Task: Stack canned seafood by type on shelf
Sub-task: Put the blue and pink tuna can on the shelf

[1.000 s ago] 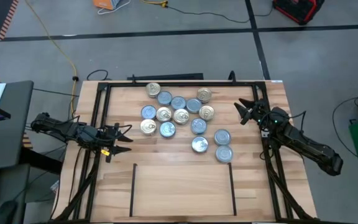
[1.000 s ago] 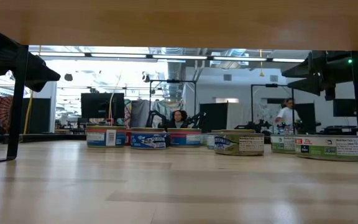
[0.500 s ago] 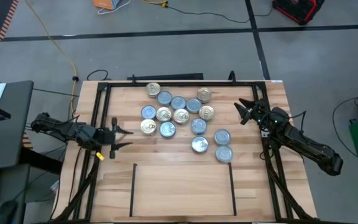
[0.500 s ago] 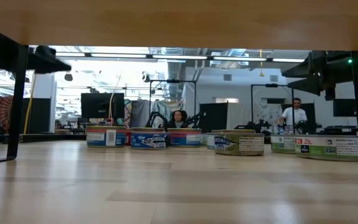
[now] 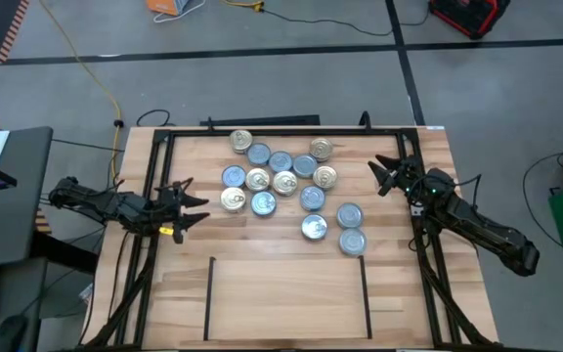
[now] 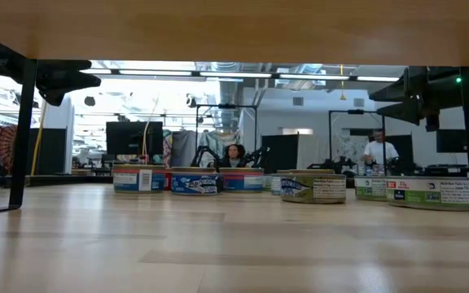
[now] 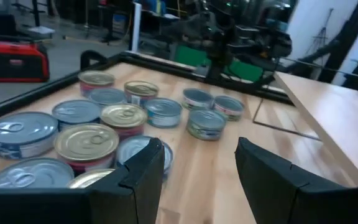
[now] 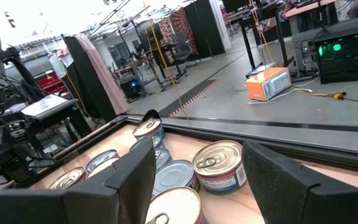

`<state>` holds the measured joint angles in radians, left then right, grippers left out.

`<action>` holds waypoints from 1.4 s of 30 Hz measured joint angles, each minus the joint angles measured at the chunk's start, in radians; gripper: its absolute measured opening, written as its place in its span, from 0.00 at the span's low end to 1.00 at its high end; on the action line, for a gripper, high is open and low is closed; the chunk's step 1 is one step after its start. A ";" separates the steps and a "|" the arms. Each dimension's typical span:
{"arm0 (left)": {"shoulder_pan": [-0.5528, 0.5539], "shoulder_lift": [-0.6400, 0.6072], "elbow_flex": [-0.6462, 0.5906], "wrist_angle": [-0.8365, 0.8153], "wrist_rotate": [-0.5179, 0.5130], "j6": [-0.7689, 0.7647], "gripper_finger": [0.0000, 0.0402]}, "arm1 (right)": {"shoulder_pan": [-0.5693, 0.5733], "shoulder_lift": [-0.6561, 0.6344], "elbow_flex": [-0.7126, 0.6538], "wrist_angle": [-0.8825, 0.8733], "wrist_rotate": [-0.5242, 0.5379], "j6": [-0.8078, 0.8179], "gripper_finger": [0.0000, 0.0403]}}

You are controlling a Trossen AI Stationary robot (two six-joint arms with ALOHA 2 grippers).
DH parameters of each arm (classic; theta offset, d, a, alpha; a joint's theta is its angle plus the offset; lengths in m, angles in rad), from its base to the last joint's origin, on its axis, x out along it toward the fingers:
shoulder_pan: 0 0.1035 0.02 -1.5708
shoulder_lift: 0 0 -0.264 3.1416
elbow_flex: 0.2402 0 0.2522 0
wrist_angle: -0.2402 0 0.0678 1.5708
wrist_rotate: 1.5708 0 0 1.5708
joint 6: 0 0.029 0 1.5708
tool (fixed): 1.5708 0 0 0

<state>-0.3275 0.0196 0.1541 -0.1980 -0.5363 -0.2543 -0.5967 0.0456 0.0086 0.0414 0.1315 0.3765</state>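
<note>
Several flat round tins of canned seafood [image 5: 283, 182] stand on their bases in a loose cluster on the far middle of the wooden table, some gold-topped [image 5: 233, 199], others silver-topped with blue sides [image 5: 352, 241]. The shelf [image 5: 286, 298], a patch of planks bounded by thin black lines, lies near the front edge with nothing on it. My left gripper [image 5: 198, 203] hovers open and level at the cluster's left, clear of the tins [image 7: 87, 142]. My right gripper [image 5: 375, 178] hovers open and level at the cluster's right, facing the tins [image 8: 219, 165].
A black metal frame [image 5: 154, 156] runs around the table, with posts [image 6: 24, 130] at both sides near the arms. Bare planks lie between the cluster and the shelf. A person [image 6: 379, 150] walks in the room beyond the far edge.
My left gripper has tipped upward from slanting down to level and swung a little toward the table's far edge, staying above the table at the cluster's left. The tins have not moved.
</note>
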 joint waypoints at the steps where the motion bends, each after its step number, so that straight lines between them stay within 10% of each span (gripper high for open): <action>1: 0.000 0.000 0.000 -0.001 0.002 -0.008 0.47 | 0.002 0.000 0.000 -0.001 -0.008 0.026 0.66; 9: 0.009 0.002 0.001 0.063 -0.142 -0.064 0.47 | 0.014 0.083 0.058 -0.108 -0.130 0.099 0.64; 19: 0.193 0.096 0.002 0.136 -0.159 0.004 0.42 | 0.003 0.490 0.229 -0.057 -0.134 -0.074 0.55; 42: 0.709 0.621 0.188 0.348 0.233 0.212 0.33 | -0.079 1.145 0.353 0.208 -0.293 -0.150 0.53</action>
<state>0.3819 0.6409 0.3423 0.1497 -0.3036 -0.0428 -0.6754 1.1908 0.3618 0.2490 -0.1615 0.2268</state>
